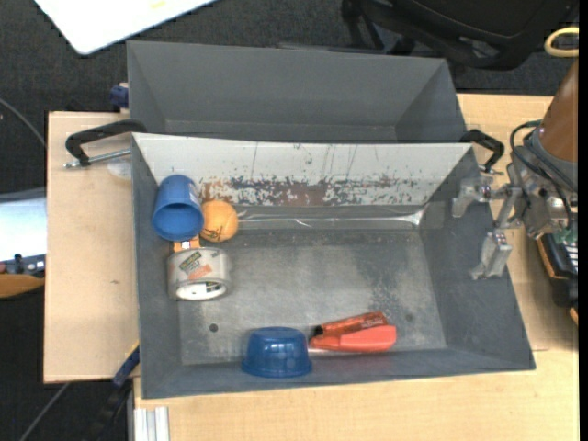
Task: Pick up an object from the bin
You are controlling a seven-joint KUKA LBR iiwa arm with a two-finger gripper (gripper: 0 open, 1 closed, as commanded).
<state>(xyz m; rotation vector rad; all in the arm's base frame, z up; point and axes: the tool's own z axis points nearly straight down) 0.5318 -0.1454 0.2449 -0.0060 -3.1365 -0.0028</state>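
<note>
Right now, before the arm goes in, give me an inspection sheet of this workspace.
Surface: grey metal bin, floor scuffed, rust-like streaks on the far wall.
Job's things: blue cup on its side in the far left corner; orange ball beside it; tape roll just nearer; blue bowl at the near wall; red-orange tool lying beside the bowl.
Clutter: nothing seen.
Grippers: gripper above the bin's right wall, away from every thing.
Cables: dark cables at the arm's wrist.
Surroundings: black chair beyond the bin.
</note>
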